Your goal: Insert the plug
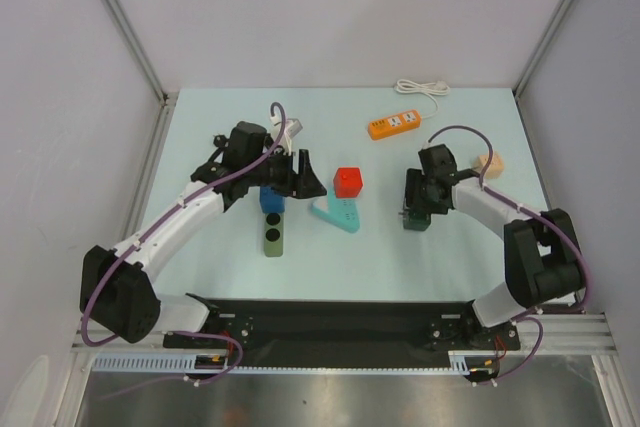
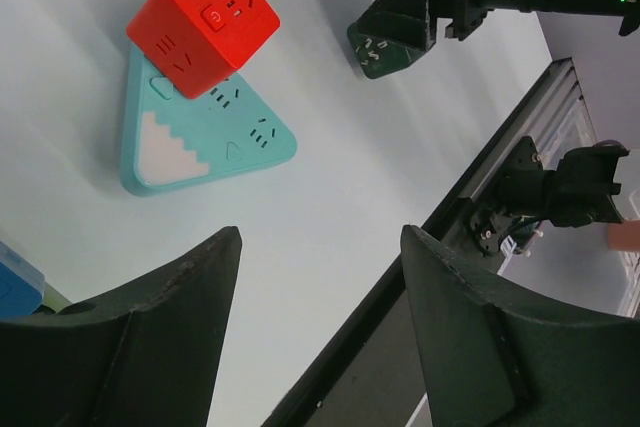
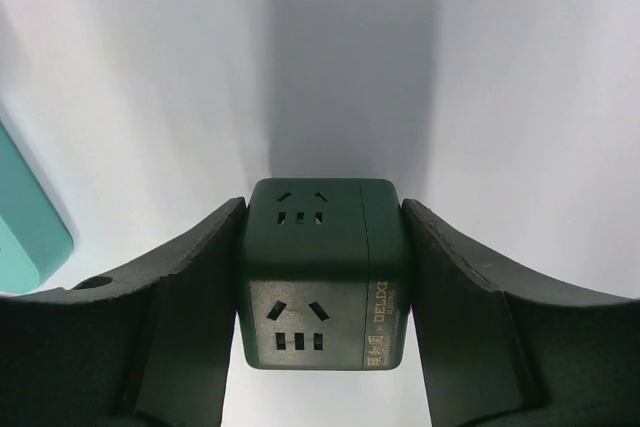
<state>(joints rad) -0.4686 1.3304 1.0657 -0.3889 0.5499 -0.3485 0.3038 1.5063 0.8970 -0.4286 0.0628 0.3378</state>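
Observation:
The small black plug and its thin black cord show partly in the top view. My right gripper (image 1: 414, 209) is shut on a dark green socket cube (image 3: 320, 287), its fingers pressing the cube's left and right sides just above the table. The cube also shows in the top view (image 1: 415, 217) and in the left wrist view (image 2: 378, 51). My left gripper (image 1: 303, 175) hovers left of centre; in the left wrist view (image 2: 320, 247) it is open and empty, pointing toward the table's near edge.
A red socket cube (image 1: 347, 182) sits against a teal triangular socket block (image 1: 335, 213). A blue cube (image 1: 271, 199) and a dark strip (image 1: 272, 233) lie under the left arm. An orange power strip (image 1: 392, 125) with a white cord (image 1: 420, 88) lies at the back. A beige block (image 1: 490, 164) sits at the right.

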